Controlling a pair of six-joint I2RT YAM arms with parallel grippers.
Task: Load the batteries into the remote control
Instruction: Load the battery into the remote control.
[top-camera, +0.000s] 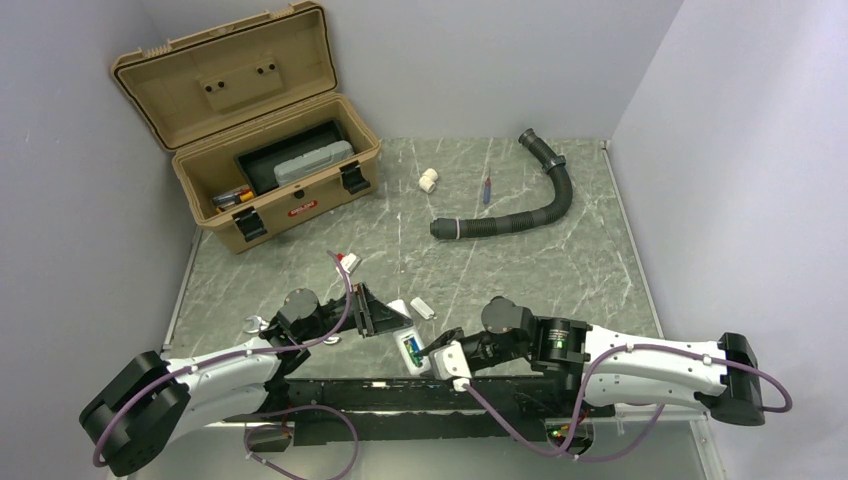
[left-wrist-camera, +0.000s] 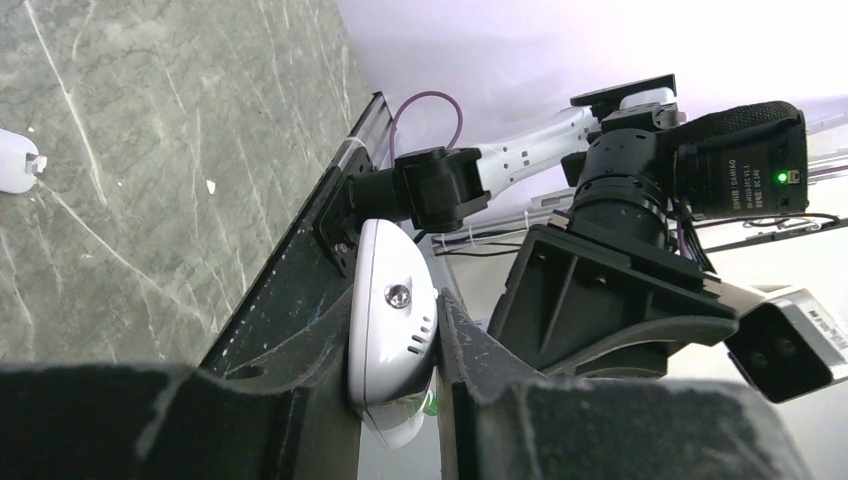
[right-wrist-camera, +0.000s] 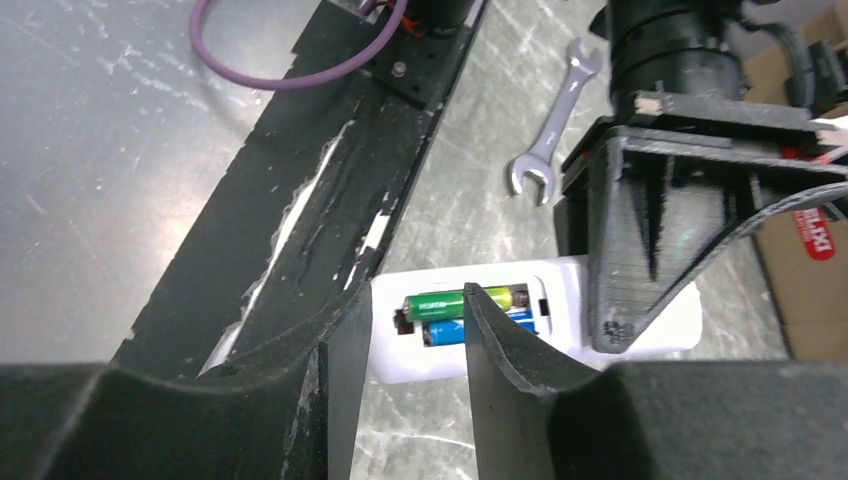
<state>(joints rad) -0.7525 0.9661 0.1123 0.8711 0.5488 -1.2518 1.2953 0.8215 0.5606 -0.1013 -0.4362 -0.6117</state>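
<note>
The green battery (right-wrist-camera: 438, 303) and blue battery (right-wrist-camera: 447, 333) lay side by side in the open bay of the remote (top-camera: 410, 350), low in the centre of the top view, with the left tool (left-wrist-camera: 395, 340) clamped on the remote and the right tool (right-wrist-camera: 415, 318) poised just above them, fingers apart, so loading looked all but done.

Wide open across the middle of the table (top-camera: 520, 270). Walled off at back left by the open toolbox (top-camera: 270, 190); fenced at back right by the curved black hose (top-camera: 545, 200), with a white pipe fitting (top-camera: 428, 180) and a slim stick (top-camera: 487, 190) lying loose beside it. Tight at the near edge: remote control (top-camera: 408, 350) pinched in the left gripper (left-wrist-camera: 395, 350), right gripper (right-wrist-camera: 415, 325) straddling the batteries (right-wrist-camera: 440, 303), only a narrow gap between its fingers. Small white cover (top-camera: 422, 307) just beside; wrench (right-wrist-camera: 555, 130) lying near the left gripper.
</note>
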